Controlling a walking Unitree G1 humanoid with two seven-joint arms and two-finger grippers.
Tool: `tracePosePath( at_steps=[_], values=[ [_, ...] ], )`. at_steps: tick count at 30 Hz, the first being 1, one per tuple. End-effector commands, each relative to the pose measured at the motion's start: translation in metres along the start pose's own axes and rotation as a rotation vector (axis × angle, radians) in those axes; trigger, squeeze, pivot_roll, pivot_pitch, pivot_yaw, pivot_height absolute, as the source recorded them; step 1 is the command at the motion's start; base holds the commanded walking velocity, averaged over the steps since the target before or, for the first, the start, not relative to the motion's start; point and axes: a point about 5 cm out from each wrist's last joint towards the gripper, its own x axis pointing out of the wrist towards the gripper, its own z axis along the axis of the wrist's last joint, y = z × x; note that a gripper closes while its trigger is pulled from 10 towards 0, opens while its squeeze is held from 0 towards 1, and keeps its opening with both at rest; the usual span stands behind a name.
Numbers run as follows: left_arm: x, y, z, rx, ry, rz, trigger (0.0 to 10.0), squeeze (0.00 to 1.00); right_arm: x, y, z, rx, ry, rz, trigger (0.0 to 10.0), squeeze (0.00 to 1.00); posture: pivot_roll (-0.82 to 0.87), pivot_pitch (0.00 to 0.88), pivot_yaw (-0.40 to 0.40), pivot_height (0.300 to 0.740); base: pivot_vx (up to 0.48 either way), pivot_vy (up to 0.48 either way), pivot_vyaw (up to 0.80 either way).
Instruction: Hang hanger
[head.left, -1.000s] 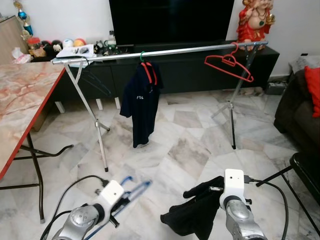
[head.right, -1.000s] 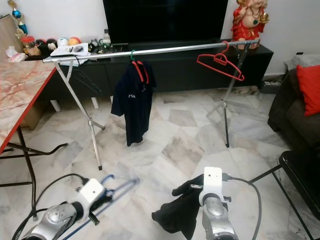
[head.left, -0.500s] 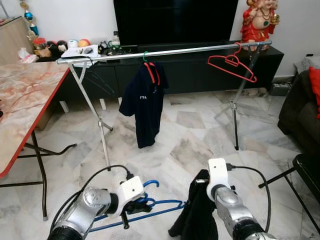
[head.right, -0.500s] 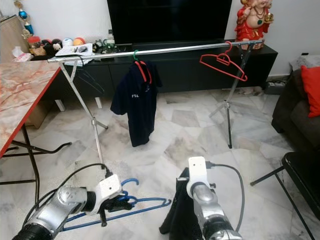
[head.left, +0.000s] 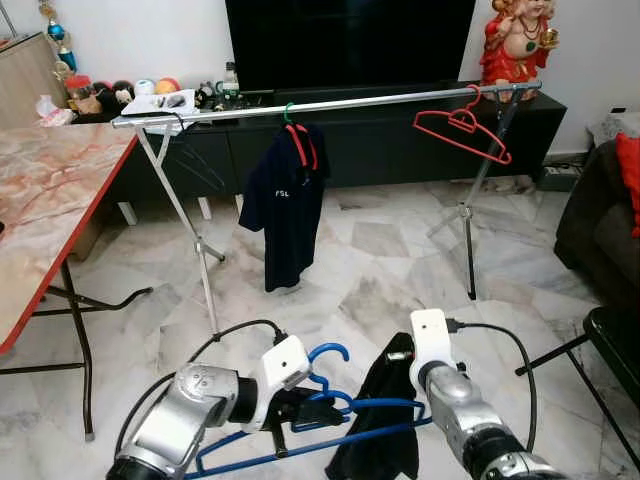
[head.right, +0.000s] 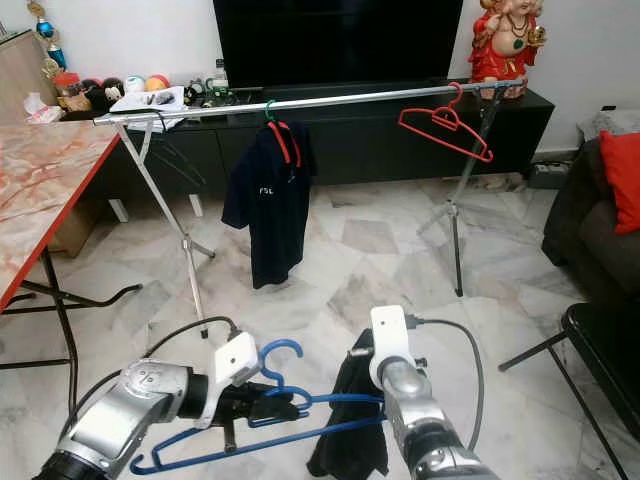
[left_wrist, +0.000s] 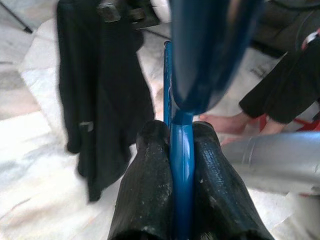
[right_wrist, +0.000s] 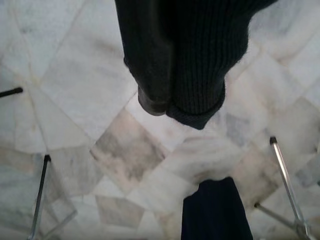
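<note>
My left gripper (head.left: 300, 404) is shut on the neck of a blue hanger (head.right: 250, 450), just below its hook, and holds it low in front of me; the pinch is close up in the left wrist view (left_wrist: 181, 135). My right gripper (head.left: 398, 356) is shut on a black garment (head.left: 375, 425) that hangs straight down beside the hanger's right end. The cloth (right_wrist: 200, 50) drapes over the right fingers. Ahead stands a silver clothes rail (head.left: 330, 103) with a dark blue shirt (head.left: 283, 205) on a red hanger and an empty red hanger (head.left: 462, 130).
A marble-topped table (head.left: 50, 200) with a red edge is on the left. A black TV cabinet (head.left: 390, 145) runs behind the rail. A dark sofa (head.left: 600, 220) and a black chair (head.left: 612, 335) sit on the right. A person's foot (left_wrist: 225, 122) rests on the floor nearby.
The left gripper has raised the blue hanger and swung it right. The right gripper has brought the black garment in beside it, now hanging straight. The camera shifted slightly.
</note>
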Motion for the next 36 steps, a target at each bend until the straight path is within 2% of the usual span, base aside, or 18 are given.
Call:
tracePosePath(
  at_steps=[1, 7, 9, 11, 13, 22, 27, 30, 36],
  values=[
    [0.004, -0.002, 0.000, 0.011, 0.018, 0.040, 10.0, 0.00, 0.002, 0.002, 0.017, 0.021, -0.052, 0.001, 10.0, 0.00, 0.11, 0.018, 0.031, 0.740, 0.000, 0.000, 0.00],
    [0.002, 0.009, -0.001, 0.000, 0.014, 0.211, 10.0, 0.00, 0.003, -0.002, 0.033, 0.044, -0.102, -0.008, 10.0, 0.00, 0.11, 0.022, 0.032, 0.740, 0.000, 0.000, 0.00],
    [0.000, 0.015, 0.000, -0.011, -0.003, 0.284, 10.0, 0.00, 0.003, -0.002, 0.035, 0.049, -0.110, -0.009, 10.0, 0.00, 0.11, 0.022, 0.031, 0.740, 0.000, 0.000, 0.00],
    [0.000, 0.016, 0.000, -0.010, -0.006, 0.294, 10.0, 0.00, 0.003, -0.002, 0.035, 0.049, -0.111, -0.009, 10.0, 0.00, 0.11, 0.024, 0.030, 0.740, 0.000, 0.000, 0.00],
    [0.000, 0.022, 0.002, -0.021, -0.025, 0.363, 10.0, 0.00, 0.003, -0.003, 0.035, 0.057, -0.111, -0.011, 10.0, 0.00, 0.11, 0.026, 0.029, 0.740, 0.000, 0.000, 0.00],
    [0.002, 0.023, 0.007, -0.054, -0.084, 0.392, 10.0, 0.00, 0.002, -0.002, 0.030, 0.071, -0.092, 0.008, 10.0, 0.00, 0.11, 0.031, 0.027, 0.740, 0.000, 0.000, 0.00],
    [0.004, 0.022, 0.010, -0.071, -0.114, 0.376, 10.0, 0.00, 0.002, 0.004, 0.034, 0.101, -0.102, 0.070, 10.0, 0.00, 0.11, 0.031, 0.027, 0.740, 0.000, 0.000, 0.00],
    [0.005, 0.020, 0.012, -0.085, -0.134, 0.359, 10.0, 0.00, 0.002, 0.008, 0.038, 0.067, -0.112, 0.117, 10.0, 0.00, 0.11, 0.031, 0.027, 0.740, 0.000, 0.000, 0.00],
    [0.004, 0.025, 0.013, -0.080, -0.134, 0.407, 10.0, 0.00, 0.001, 0.003, 0.045, 0.156, -0.128, 0.102, 10.0, 0.00, 0.10, 0.032, 0.030, 0.740, 0.000, 0.000, 0.00]
  ],
)
